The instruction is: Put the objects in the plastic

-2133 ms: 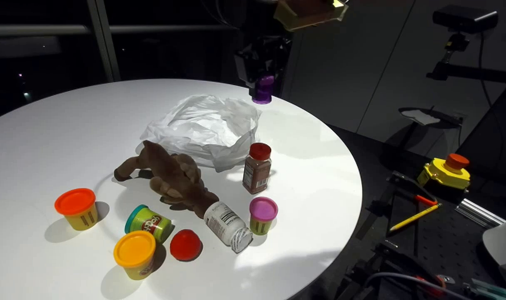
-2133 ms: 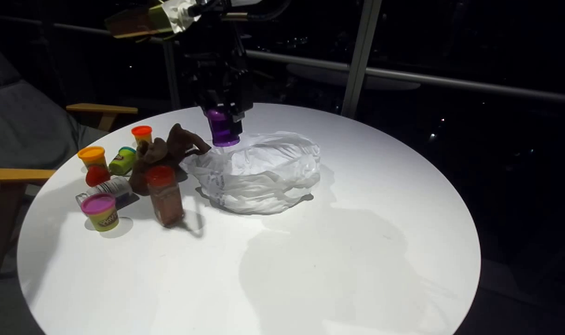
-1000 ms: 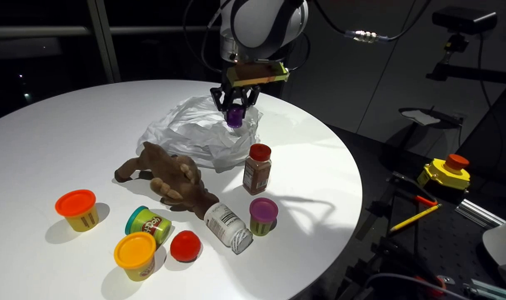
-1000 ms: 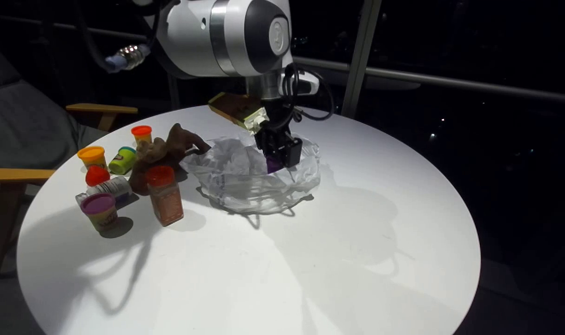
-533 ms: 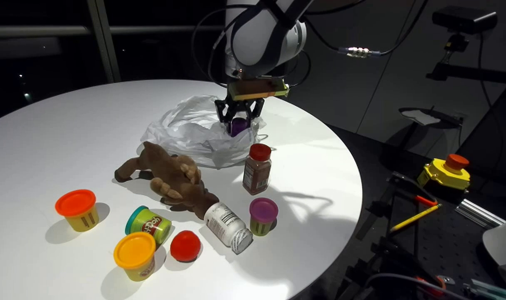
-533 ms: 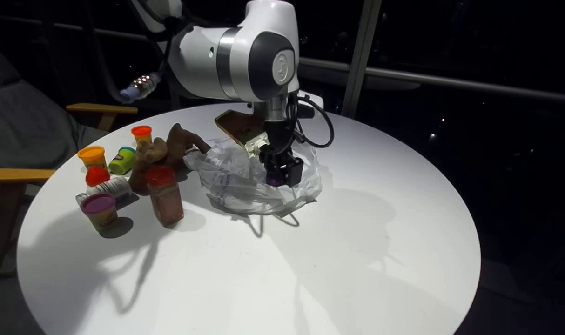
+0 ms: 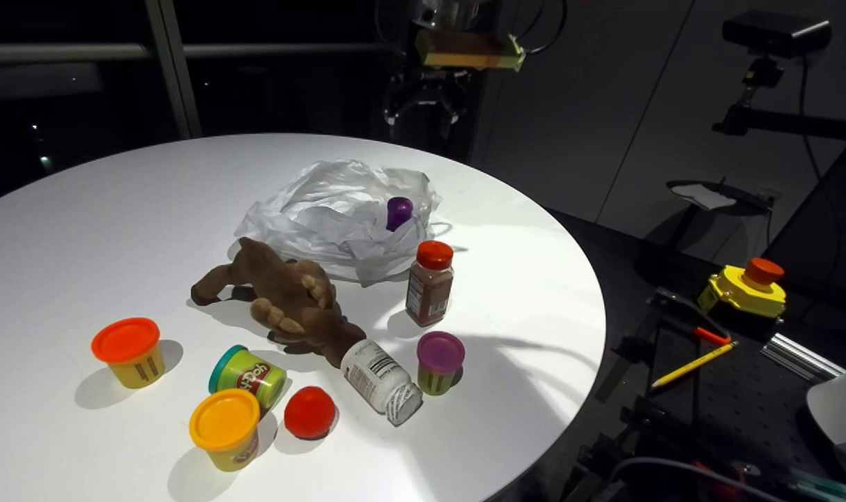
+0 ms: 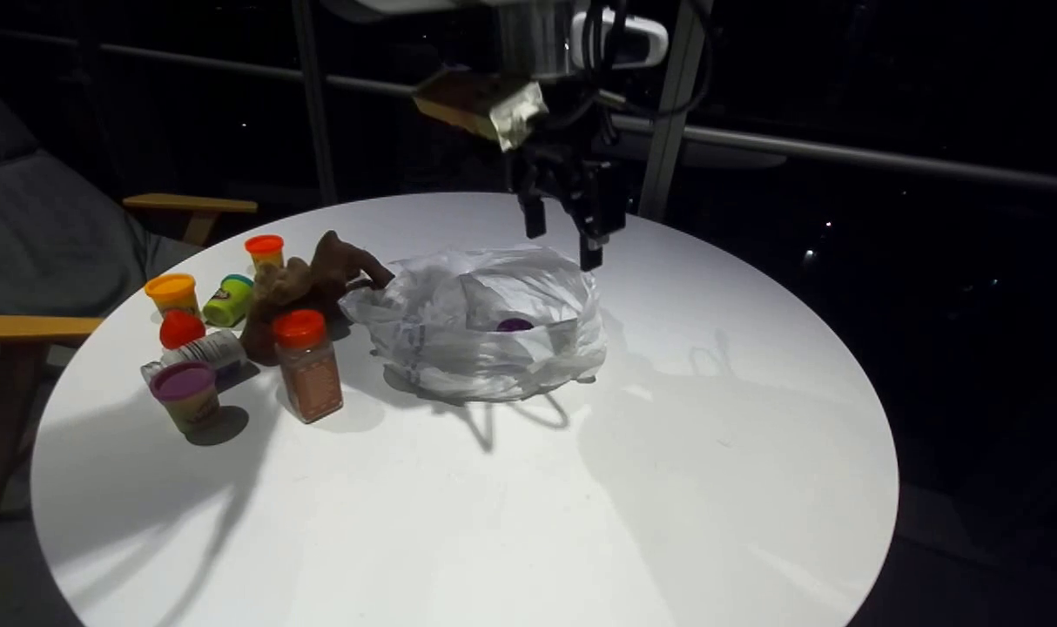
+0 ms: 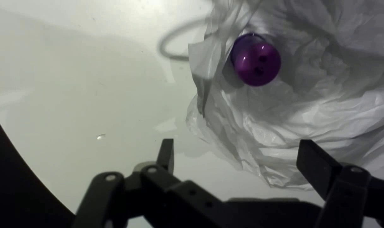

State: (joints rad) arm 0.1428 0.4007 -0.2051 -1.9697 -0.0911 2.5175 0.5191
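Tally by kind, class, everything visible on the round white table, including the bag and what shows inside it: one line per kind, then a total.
Round lidded plastic tubs: 4
Brown plush toy: 1
Clear red-lidded jar: 1
White labelled bottle: 1
Red rounded object: 1
Crumpled white plastic bag: 1
Purple shiny round-topped object, inside the bag: 1
Total visible: 10

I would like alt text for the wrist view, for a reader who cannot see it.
A glossy purple object sits inside a crumpled white plastic bag on the right side, seen from above. At the bottom, the dark end effector is open and empty. White table surface fills much of the left.
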